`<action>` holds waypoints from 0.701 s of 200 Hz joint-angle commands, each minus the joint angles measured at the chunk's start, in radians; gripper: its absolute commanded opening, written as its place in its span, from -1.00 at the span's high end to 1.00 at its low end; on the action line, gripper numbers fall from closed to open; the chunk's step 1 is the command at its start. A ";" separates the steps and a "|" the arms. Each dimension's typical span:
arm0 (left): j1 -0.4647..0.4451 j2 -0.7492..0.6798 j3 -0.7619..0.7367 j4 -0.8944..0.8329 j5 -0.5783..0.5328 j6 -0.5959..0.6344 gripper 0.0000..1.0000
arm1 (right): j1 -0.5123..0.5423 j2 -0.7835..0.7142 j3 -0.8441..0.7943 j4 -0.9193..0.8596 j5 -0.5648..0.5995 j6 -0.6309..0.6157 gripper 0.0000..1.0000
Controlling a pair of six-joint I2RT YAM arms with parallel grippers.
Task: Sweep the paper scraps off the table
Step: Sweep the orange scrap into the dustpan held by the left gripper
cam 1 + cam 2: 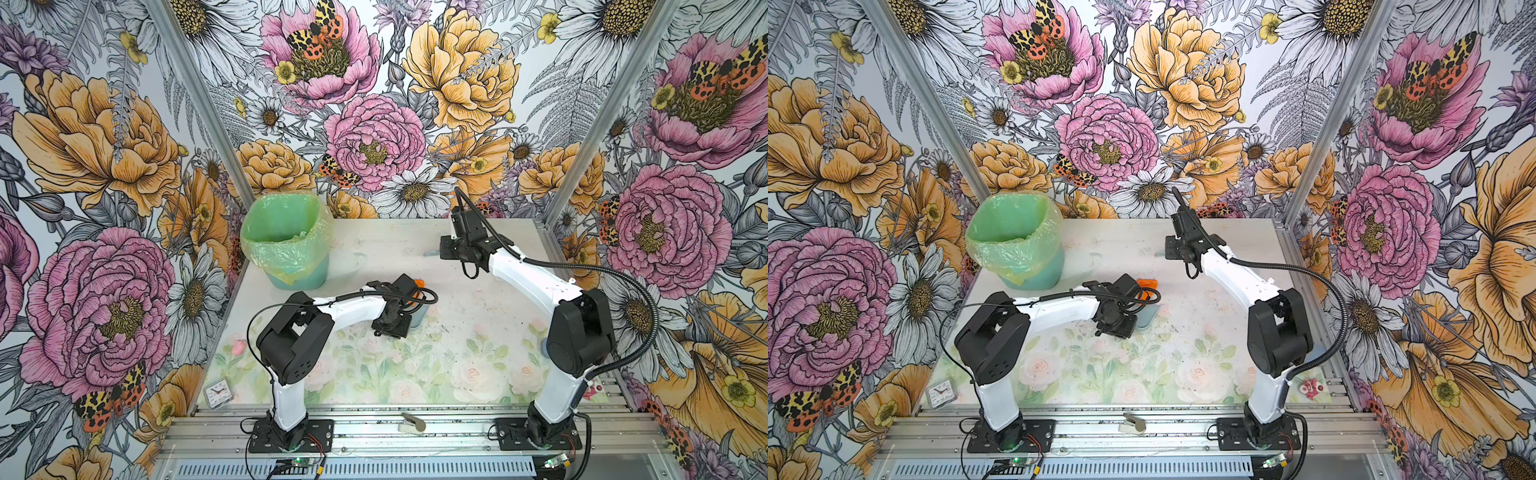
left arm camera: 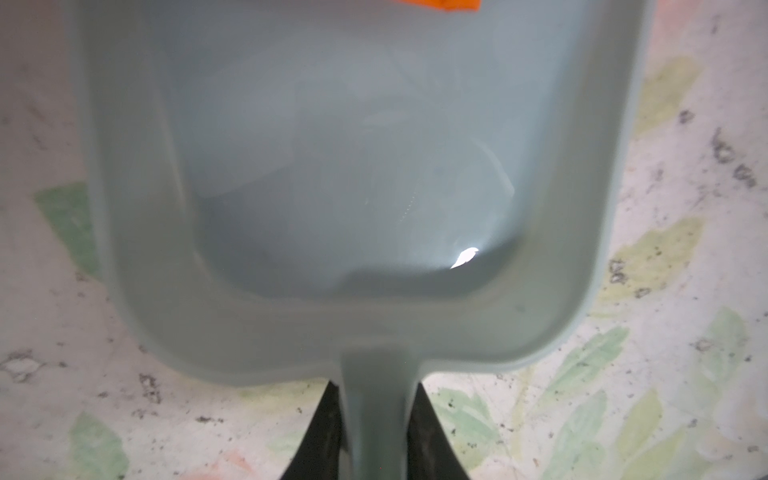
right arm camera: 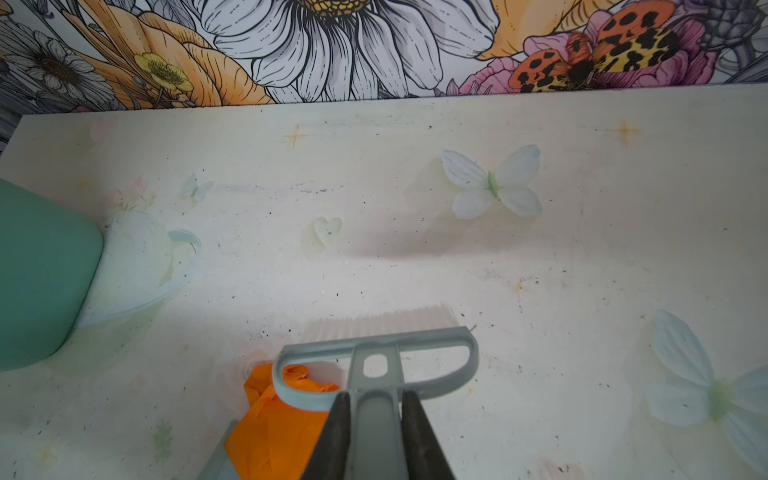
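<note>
Presently left gripper [image 2: 376,415] clamps dustpan [image 2: 353,166] handle, mouth turned away from fingers [image 2: 328,436] to catch; right gripper [image 3: 376,428] clamps brush [image 3: 374,345] handle; orange scrap [image 3: 274,432] on table [image 3: 540,270], near right fingers, at pan mouth.

Bright light, soft shadows on table [image 3: 582,270]; L wrist view blurry.

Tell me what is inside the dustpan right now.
The dustpan looks bare in the left wrist view, apart from one orange paper scrap at its open mouth. The mouth's far edge is cut off there, and in both top views the left arm covers most of it.
</note>
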 commanded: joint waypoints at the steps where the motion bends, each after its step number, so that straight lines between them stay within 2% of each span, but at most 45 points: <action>1: -0.008 0.014 0.011 0.017 -0.024 -0.027 0.71 | 0.018 0.032 0.031 0.061 -0.021 0.029 1.00; 88: -0.008 0.019 0.016 0.019 -0.026 -0.028 0.71 | 0.103 0.030 -0.089 0.063 -0.083 0.022 1.00; 140: -0.008 0.022 0.010 0.038 -0.026 -0.046 0.72 | 0.161 -0.078 -0.224 0.062 -0.093 0.061 1.00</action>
